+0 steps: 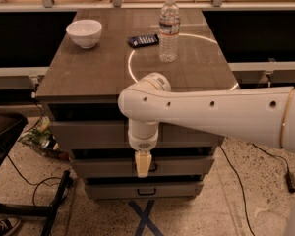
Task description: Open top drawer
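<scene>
Far to the upper left of the fingers, a white bowl sits on the cabinet top. Nearer in, a small dark flat object lies just left of a clear water bottle. The gripper hangs straight down from the white arm. Its pale fingers show as one block with no gap, but they are seen edge-on and are still well open. They sit in front of the middle drawer. The top drawer lies just above and behind the fingertips. Its long front runs left to right and looks not yet pulled out. Its handle is hidden behind the wrist, so the fingers would likely need to rise and reach inward.
</scene>
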{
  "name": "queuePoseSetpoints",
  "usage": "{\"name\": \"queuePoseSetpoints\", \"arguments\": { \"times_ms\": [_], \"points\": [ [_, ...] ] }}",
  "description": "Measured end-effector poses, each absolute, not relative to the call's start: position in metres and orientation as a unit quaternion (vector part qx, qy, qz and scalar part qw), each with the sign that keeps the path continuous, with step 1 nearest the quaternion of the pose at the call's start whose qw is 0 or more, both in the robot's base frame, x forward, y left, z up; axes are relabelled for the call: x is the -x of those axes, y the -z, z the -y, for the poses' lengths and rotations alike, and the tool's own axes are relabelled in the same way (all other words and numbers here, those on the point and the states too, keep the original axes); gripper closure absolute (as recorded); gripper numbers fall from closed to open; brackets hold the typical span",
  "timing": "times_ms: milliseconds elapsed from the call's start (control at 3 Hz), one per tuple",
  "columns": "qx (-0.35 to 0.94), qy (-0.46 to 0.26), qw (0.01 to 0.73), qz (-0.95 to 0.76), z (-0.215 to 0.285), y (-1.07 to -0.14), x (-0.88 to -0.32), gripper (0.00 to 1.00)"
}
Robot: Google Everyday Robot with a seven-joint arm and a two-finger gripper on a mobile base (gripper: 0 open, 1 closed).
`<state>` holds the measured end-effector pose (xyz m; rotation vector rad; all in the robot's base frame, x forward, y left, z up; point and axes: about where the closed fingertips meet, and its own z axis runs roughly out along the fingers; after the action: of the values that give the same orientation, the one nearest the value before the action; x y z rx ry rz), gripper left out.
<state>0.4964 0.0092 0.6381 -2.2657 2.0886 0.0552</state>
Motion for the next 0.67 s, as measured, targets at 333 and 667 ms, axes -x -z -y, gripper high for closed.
{"name": "queuePoseSetpoints", "arguments": {
  "times_ms": [333,667],
  "points": [
    [0.726,-0.033,0.029,-0.686,-0.0041,-0.6280,-0.4981,0.49],
    [0.726,-0.033,0.029,-0.686,-0.0040,-0.6344,-0.4981,0.74]
  ]
}}
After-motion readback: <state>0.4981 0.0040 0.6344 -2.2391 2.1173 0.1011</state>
